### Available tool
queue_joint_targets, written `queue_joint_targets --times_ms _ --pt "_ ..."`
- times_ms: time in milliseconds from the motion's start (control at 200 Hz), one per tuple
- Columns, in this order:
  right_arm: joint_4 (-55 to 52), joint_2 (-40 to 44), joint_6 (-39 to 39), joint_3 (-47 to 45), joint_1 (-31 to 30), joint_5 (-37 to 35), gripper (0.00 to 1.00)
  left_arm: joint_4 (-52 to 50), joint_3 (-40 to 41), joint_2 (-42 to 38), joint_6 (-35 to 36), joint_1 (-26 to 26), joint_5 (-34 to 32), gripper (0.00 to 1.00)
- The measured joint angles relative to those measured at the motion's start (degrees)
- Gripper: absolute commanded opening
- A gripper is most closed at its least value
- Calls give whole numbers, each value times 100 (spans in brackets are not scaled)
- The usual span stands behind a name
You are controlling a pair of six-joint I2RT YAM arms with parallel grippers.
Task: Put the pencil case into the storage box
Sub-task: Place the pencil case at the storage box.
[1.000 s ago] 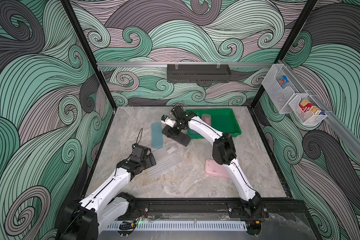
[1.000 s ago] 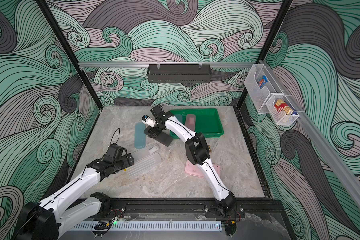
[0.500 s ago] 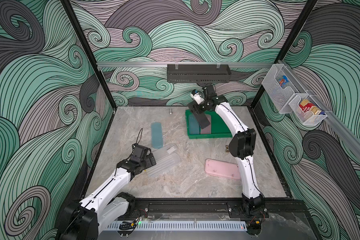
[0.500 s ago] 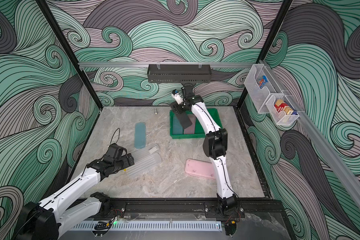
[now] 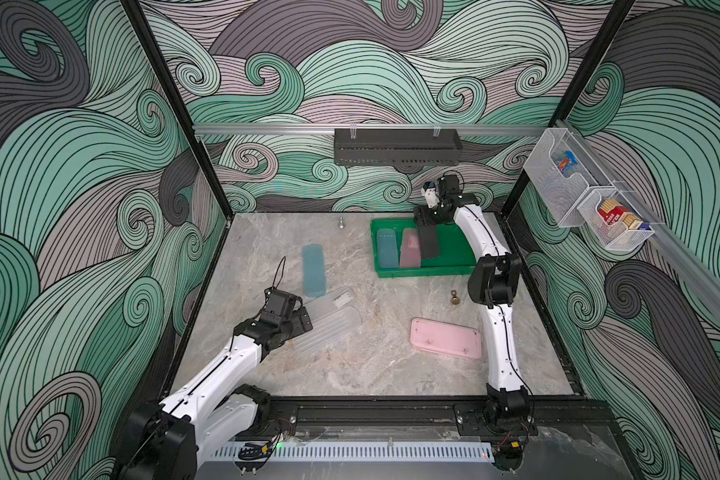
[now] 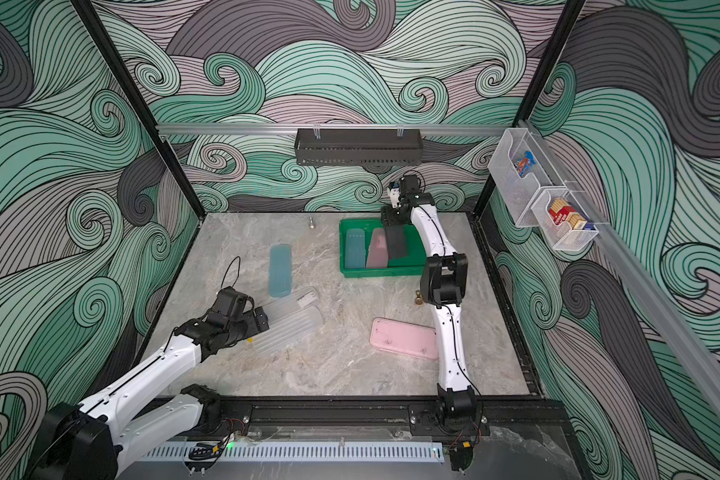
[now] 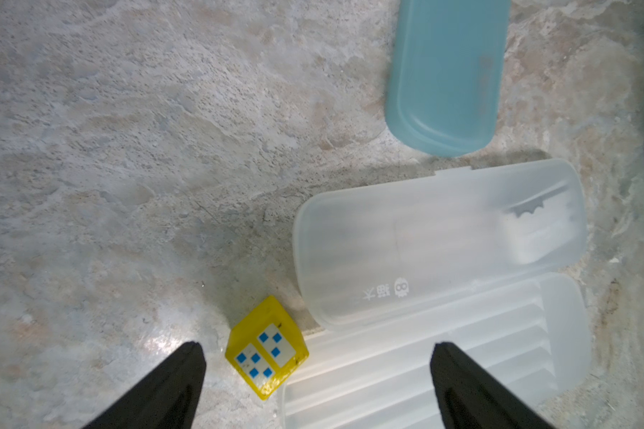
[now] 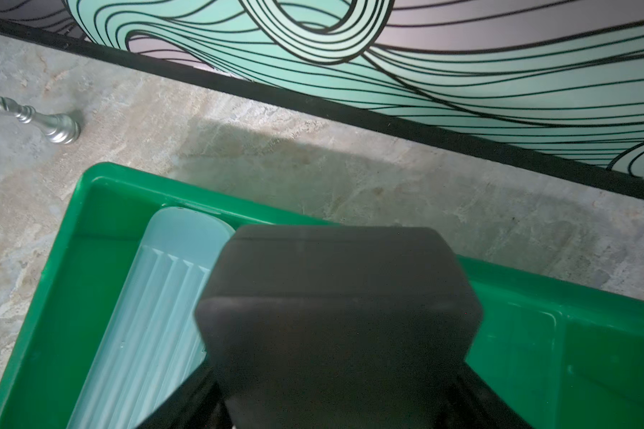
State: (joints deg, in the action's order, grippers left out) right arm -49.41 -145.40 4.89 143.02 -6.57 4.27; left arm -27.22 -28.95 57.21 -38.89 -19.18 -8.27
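My right gripper is shut on a black pencil case, which hangs tilted over the green storage box at the back right. In the right wrist view the black pencil case fills the space between the jaws, above the storage box. A blue pencil case and a pink pencil case lie side by side in the box. My left gripper is open, low over the table at the end of an open clear pencil case.
On the table lie a blue pencil case, a pink pencil case and a yellow die between my left fingers. A silver chess piece and a bronze one stand nearby. The back wall is close behind the box.
My right arm has carried the black pencil case from the table's middle to the right, over the storage box. The left arm has not moved.
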Motion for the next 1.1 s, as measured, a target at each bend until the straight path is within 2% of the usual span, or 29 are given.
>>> queue_joint_targets --times_ms 275,630,775,846,1096 --pt "-11 2 -63 -876 -9 -151 68 -11 0 74 37 0 70 99" --pt "46 337 -181 -1425 87 -337 69 -11 0 74 59 0 107 99" --pt "55 389 -232 -1567 107 -376 81 -11 0 74 63 0 109 99" --pt "42 398 -275 -1648 120 -393 99 -11 0 74 68 0 109 99" --pt "11 586 -249 -1891 219 -424 99 -13 0 72 68 0 109 99"
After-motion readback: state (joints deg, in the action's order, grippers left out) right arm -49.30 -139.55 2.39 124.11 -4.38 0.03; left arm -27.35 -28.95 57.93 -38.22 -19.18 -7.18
